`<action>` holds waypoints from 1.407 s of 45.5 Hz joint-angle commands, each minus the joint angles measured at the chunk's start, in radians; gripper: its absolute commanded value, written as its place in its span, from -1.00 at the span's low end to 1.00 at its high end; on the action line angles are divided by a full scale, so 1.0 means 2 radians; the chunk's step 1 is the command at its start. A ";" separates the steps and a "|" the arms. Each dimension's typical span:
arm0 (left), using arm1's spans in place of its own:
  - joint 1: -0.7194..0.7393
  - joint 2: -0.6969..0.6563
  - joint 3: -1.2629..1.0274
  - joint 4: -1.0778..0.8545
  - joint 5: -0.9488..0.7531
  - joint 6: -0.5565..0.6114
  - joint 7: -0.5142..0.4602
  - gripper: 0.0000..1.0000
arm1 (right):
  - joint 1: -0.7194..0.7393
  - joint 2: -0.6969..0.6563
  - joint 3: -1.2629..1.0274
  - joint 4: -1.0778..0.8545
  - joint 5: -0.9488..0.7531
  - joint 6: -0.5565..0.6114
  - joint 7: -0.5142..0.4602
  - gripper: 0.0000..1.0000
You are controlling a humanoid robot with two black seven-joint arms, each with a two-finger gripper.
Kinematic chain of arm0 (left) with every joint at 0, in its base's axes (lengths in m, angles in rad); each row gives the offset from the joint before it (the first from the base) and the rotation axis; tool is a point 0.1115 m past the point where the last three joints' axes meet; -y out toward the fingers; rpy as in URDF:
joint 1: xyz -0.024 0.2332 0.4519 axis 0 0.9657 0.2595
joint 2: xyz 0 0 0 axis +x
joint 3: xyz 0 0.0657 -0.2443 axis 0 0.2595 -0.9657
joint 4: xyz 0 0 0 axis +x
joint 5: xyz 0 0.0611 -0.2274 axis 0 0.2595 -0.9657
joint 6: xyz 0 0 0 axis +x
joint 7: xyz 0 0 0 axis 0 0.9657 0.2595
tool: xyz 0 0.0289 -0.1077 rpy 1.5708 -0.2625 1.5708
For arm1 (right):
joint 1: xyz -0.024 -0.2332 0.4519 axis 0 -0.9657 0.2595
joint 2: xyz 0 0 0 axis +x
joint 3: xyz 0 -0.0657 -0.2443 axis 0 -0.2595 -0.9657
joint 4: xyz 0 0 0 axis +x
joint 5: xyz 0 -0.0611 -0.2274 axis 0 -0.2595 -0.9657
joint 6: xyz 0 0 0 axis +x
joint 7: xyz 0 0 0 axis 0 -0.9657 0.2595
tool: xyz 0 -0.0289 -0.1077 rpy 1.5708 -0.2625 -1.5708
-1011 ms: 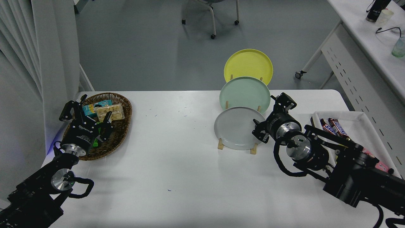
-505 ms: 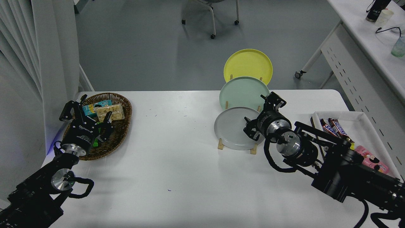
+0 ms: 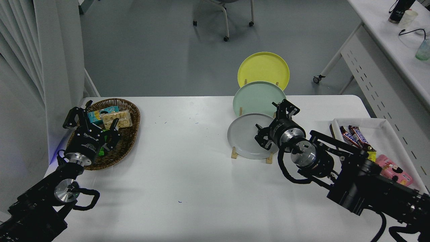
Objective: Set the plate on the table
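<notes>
The light grey plate stands upright in the front slot of a wooden rack on the white table. A mint green plate and a yellow plate stand behind it. My right gripper is open, with its fingers on either side of the grey plate's right rim, one behind it and one in front. My left gripper is open and parked over the basket at the lower left.
A wicker basket with snack packs sits at the table's left. A white tray with candy bars lies at the right. A white side desk stands at the far right. A chair stands beyond the table.
My right gripper has moved left from beside the rack until its open fingers straddle the grey plate's right rim. The plate and the left arm have not moved.
</notes>
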 commanded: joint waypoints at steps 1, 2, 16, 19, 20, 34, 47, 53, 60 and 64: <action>0.000 0.000 0.000 0.000 0.000 0.000 0.000 0.96 | 0.001 -0.001 -0.001 -0.001 -0.005 -0.002 0.003 0.44; 0.000 0.000 0.000 0.000 0.000 0.000 0.000 0.96 | 0.001 -0.001 -0.001 -0.001 -0.005 -0.003 0.003 0.44; -0.001 0.000 0.000 0.000 0.000 0.001 0.000 0.96 | -0.001 -0.001 0.002 -0.001 -0.026 -0.021 0.008 0.43; -0.001 0.000 0.000 0.000 0.000 0.000 0.000 0.96 | -0.002 -0.001 0.003 -0.001 -0.023 -0.021 0.008 0.30; 0.000 0.000 0.000 0.000 0.000 0.001 0.000 0.96 | -0.002 -0.001 0.003 -0.001 -0.023 -0.021 0.008 0.28; 0.000 0.000 0.000 0.000 0.000 0.000 0.000 0.96 | -0.003 0.003 0.009 0.010 -0.022 -0.033 0.028 0.20; 0.000 0.000 0.000 0.000 0.000 0.000 0.000 0.96 | -0.003 0.013 0.009 0.014 -0.013 -0.057 0.040 0.20; 0.000 0.000 0.000 0.000 0.000 0.001 0.000 0.96 | -0.003 0.015 0.009 0.014 -0.013 -0.057 0.041 0.20; 0.000 0.000 0.000 0.000 0.000 0.000 0.000 0.96 | -0.003 0.018 0.009 0.013 -0.013 -0.057 0.040 0.13; 0.000 0.000 0.000 0.000 0.000 0.000 0.000 0.96 | -0.003 0.018 0.009 0.013 -0.013 -0.057 0.040 -0.06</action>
